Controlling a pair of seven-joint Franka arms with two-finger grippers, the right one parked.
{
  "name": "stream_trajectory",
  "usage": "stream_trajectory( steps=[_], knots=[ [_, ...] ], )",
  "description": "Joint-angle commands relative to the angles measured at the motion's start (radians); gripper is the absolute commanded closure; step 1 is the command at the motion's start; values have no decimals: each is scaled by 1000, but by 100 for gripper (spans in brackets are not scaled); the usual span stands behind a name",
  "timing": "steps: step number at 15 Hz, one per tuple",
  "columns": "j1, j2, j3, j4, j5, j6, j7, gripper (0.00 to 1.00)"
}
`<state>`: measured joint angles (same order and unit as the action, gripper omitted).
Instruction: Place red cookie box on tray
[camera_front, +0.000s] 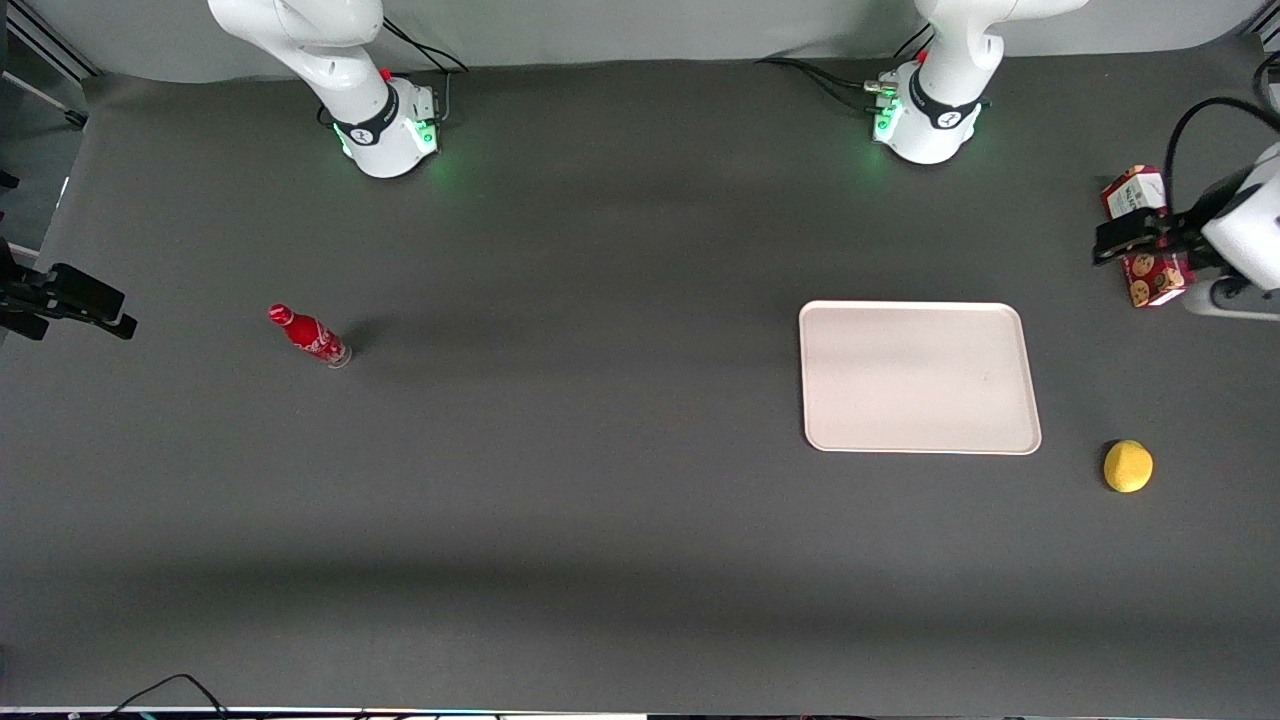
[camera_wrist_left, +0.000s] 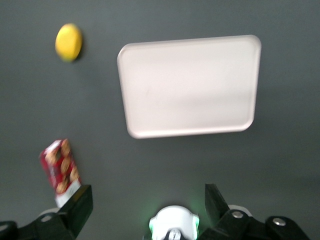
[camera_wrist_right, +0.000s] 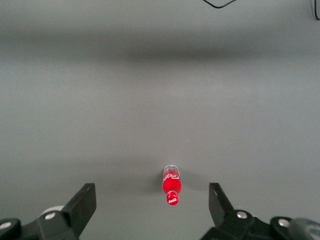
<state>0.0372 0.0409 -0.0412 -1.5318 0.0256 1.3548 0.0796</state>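
With the pincer (camera_wrist_left: 146, 207) spread wide and empty above the worktop (camera_front: 560, 520), off-centre from the red cookie box (camera_front: 1145, 240) beside the tray (camera_front: 920, 440), a descent risks toppling it.

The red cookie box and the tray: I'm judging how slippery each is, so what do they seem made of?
The red cookie box looks like printed cardboard: flat faces, sharp folded edges. The tray looks like smooth matte plastic, moulded in one piece with rounded corners, though I can't be sure. The gripper, open, hangs above the table beside the box.
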Motion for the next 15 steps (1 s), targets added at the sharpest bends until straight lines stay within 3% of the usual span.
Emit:
stream_trajectory(
  steps=[1,2,4,7,10,15],
  knots=[
    [9,-102,156,7,83,-147,148,0],
    [9,-116,212,2,133,-161,234,0],
    [9,-113,349,-39,168,-108,384,0],
    [12,-116,524,-229,215,114,592,0],
    [18,-93,651,-468,229,408,725,0],
    [21,-46,754,-809,203,840,740,0]
  ],
)
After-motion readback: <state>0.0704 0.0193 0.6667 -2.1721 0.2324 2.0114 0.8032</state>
